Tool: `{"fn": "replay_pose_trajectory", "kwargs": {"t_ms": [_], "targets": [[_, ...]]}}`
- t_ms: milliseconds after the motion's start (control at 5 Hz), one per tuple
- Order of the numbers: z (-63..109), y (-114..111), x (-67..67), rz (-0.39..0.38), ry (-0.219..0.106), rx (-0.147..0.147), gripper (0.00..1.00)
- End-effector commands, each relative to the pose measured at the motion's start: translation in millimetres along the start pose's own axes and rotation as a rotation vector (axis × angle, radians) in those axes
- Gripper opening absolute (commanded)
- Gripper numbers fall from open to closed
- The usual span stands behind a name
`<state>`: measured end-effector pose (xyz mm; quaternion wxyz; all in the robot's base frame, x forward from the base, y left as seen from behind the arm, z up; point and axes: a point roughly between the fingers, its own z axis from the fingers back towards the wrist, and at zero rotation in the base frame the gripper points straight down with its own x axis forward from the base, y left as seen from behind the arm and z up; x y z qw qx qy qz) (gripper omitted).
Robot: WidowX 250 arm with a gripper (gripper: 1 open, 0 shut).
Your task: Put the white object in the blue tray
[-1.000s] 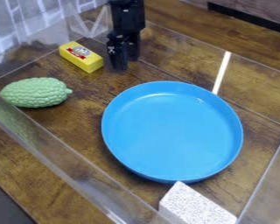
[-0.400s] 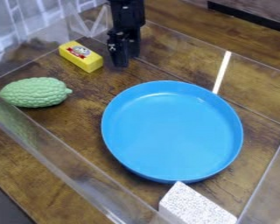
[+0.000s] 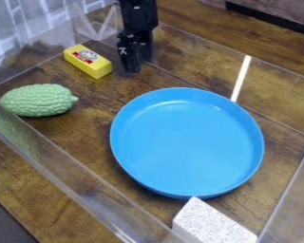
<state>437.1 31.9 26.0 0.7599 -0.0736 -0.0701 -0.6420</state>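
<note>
Nothing's changed: my fingers (image 3: pixel 129 68) stay spread and empty, upper left by the box (image 3: pixel 87 61); block (image 3: pixel 213 224) at bottom edge, tray (image 3: pixel 188 141) empty.

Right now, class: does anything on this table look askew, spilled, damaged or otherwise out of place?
Nothing is spilled or damaged. The only oddity: the white object sits at the picture's bottom edge, partly cut off, beside the empty blue tray.
</note>
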Motion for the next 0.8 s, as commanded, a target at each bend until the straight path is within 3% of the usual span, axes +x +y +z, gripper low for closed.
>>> {"fn": "replay_pose_trajectory", "kwargs": {"t_ms": [0,200,400,600], "targets": [[12.3,20.1,27.1,0.049,-0.027,0.091,0.00],[7.9,18.6,25.9,0.090,-0.031,0.102,1.00],[4.8,16.4,27.7,0.142,-0.042,0.112,1.00],[-2.6,15.3,33.8,0.087,-0.057,0.097,1.00]]}}
